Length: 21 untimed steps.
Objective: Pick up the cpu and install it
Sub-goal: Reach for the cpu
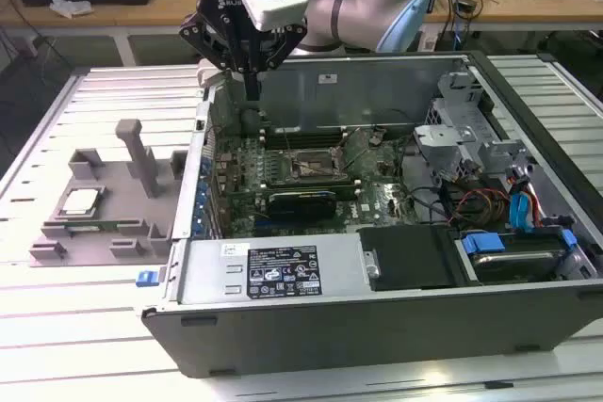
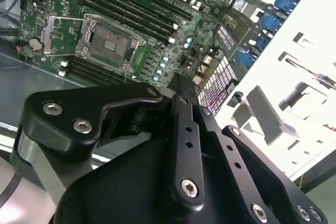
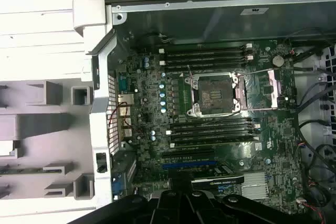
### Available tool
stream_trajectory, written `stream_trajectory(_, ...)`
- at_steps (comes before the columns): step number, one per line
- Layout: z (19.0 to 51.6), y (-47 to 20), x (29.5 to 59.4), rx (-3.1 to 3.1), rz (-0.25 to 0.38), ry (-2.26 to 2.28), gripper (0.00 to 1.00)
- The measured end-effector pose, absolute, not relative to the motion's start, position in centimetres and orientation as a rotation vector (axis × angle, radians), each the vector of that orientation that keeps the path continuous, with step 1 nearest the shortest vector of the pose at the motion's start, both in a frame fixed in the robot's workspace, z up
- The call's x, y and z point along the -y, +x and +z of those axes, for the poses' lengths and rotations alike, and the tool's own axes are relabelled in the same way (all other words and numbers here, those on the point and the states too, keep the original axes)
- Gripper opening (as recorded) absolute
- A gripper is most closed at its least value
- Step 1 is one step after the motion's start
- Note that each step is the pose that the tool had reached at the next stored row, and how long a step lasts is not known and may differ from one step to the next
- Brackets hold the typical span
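The cpu [image 1: 80, 201], a small silver square, lies flat in a pocket of the grey holder [image 1: 113, 223] on the table at the exterior view's left, outside the computer case. My gripper [image 1: 252, 91] hangs above the case's back corner nearest that holder, well away from the cpu. Its fingers are shut together into one narrow tip with nothing between them. The motherboard's dark socket [image 1: 311, 165] [image 2: 110, 40] [image 3: 212, 94] lies bare, with its metal frame [image 3: 262, 90] [image 2: 58, 35] folded open beside it.
The open computer case [image 1: 283, 270] lies on a slatted metal table [image 1: 57, 327]. Memory slots [image 3: 207, 56] flank the socket, and a graphics card [image 1: 301, 202] sits nearer the front. Drive cages and cables [image 1: 490, 176] fill the case's end at the exterior view's right. The holder has upright posts [image 1: 141, 152].
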State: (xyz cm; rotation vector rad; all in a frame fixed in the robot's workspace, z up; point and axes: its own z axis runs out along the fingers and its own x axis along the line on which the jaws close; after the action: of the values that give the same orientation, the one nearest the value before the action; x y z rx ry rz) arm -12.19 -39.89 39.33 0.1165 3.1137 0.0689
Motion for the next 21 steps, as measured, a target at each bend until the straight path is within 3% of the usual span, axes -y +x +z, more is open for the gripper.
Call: stream_trajectory(21, 39.3, -13.2, 39.9, -3.114, 0.069, 0.117, 0.11)
